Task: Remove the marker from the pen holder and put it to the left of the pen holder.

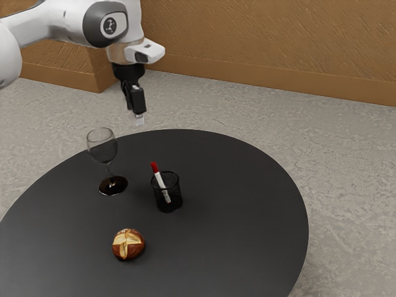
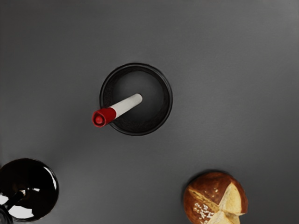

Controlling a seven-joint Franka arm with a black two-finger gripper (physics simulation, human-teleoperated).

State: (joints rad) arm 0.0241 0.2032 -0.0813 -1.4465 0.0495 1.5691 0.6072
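Fingers: above counter, apart fr. marker; can't tell if spread or together
Marker: in pen holder, tilted, red end up over rim
Glass: upright, nr. holder
Roll: on counter, nr. holder

A brown, wood-toned wall with a rough, slanting grain runs across the back of the exterior view, with a smoother, plain band along its foot. Toward that view's left, a section of the same brown juts forward and ends in a corner. The floor is pale grey and mottled, like worn stone or concrete. On it stands a round, matte black surface with a smooth curved edge. The light is soft and fairly even.
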